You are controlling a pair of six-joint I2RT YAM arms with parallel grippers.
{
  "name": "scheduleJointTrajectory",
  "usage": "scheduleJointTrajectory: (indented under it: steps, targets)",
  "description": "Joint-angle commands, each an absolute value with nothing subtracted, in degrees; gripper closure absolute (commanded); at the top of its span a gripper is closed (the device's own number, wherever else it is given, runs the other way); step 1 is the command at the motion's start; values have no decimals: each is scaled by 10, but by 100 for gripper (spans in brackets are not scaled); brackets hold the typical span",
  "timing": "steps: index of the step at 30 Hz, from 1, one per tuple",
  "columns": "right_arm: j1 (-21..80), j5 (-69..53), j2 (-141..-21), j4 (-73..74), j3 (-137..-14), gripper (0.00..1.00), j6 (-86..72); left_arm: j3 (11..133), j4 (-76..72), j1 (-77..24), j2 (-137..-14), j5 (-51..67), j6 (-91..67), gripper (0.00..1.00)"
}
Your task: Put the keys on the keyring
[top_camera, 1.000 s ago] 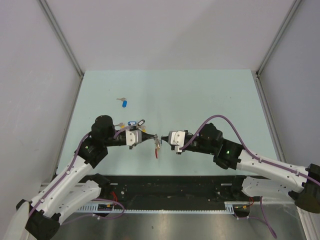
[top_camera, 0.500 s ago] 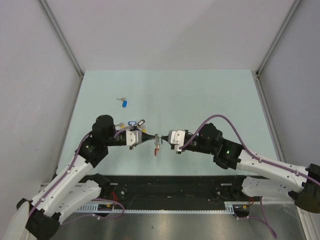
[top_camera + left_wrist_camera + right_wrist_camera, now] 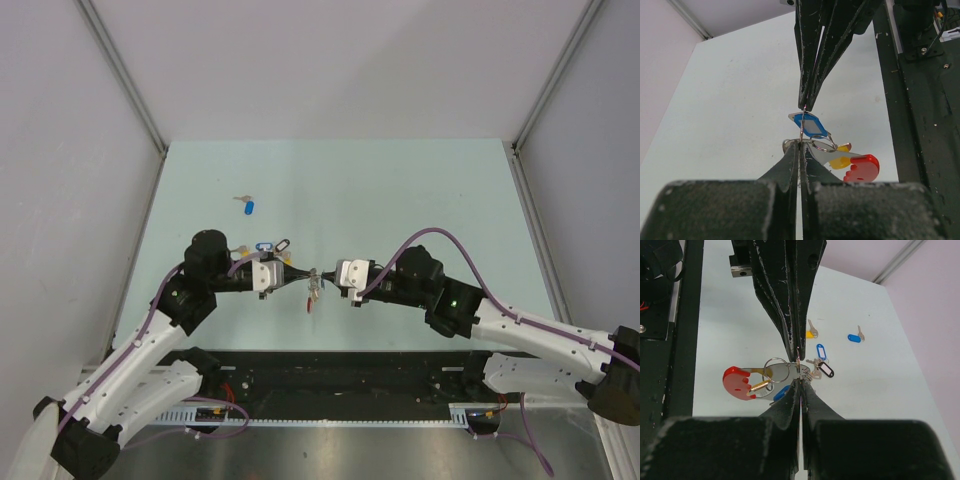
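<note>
The keyring [image 3: 313, 291] hangs above the table between my two grippers, which meet tip to tip. Its red plastic arc [image 3: 862, 168] [image 3: 737, 382] dangles below, with a silver ring [image 3: 776, 369], a blue-tagged key [image 3: 810, 124] and a yellow-tagged piece [image 3: 840, 161] on it. My left gripper [image 3: 303, 276] [image 3: 800, 146] is shut on the keyring's thin metal, seen edge-on. My right gripper [image 3: 328, 277] [image 3: 800, 381] is shut on the same thin metal from the opposite side. Loose keys lie on the table: a blue-tagged one [image 3: 249, 207] [image 3: 854, 337], a yellow-tagged one [image 3: 811, 333], a blue tag [image 3: 821, 351] and a black tag [image 3: 826, 370].
The cluster of loose keys [image 3: 270, 245] lies just behind the left wrist. The pale green table [image 3: 400, 200] has grey walls on three sides. A black rail with cables [image 3: 340, 375] runs along the near edge by the arm bases.
The right gripper has stayed in place, and the hanging red end of the keyring has swung a little left. Both grippers stay shut.
</note>
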State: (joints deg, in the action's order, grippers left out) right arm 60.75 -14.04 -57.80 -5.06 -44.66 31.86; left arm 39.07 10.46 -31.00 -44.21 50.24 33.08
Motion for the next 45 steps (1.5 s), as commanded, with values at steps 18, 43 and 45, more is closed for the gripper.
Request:
scheduleJointTrajectory:
  steps: [18, 43, 45]
  targets:
    - [603, -155, -584, -88, -473, 100, 306, 396, 85, -314, -442, 541, 349, 99]
    - [594, -150, -567, -70, -479, 100, 280, 392, 85, -314, -431, 512, 354, 100]
    - [593, -156, -567, -70, -478, 100, 279, 391, 84, -314, -430, 508, 353, 100]
